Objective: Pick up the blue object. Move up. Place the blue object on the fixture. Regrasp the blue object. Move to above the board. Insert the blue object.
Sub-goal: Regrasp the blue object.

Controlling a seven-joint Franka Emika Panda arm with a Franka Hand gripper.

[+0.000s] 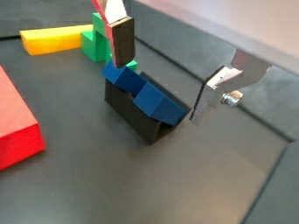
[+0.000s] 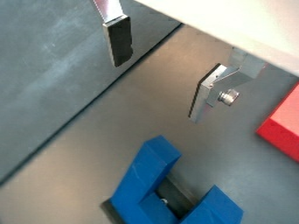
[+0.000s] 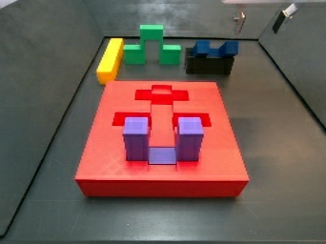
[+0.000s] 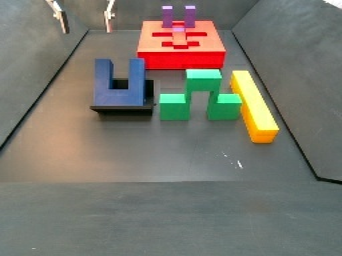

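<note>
The blue object (image 1: 149, 94) is a U-shaped block that rests on the black fixture (image 1: 131, 115). It also shows in both side views (image 3: 214, 47) (image 4: 118, 80), on top of the fixture (image 3: 209, 66) (image 4: 123, 106). My gripper (image 1: 167, 70) is open and empty, with nothing between its fingers (image 1: 121, 39). It hangs above the blue object, apart from it, and shows high up in both side views (image 3: 260, 19) (image 4: 83, 15). The red board (image 3: 159, 143) lies apart from the fixture, with a purple U-shaped piece (image 3: 158, 139) set in its recess.
A green stepped block (image 3: 159, 46) and a long yellow bar (image 3: 111, 59) lie beside the fixture on the dark floor. They also show in a side view as the green block (image 4: 201, 95) and the yellow bar (image 4: 251, 102). Raised dark walls ring the floor.
</note>
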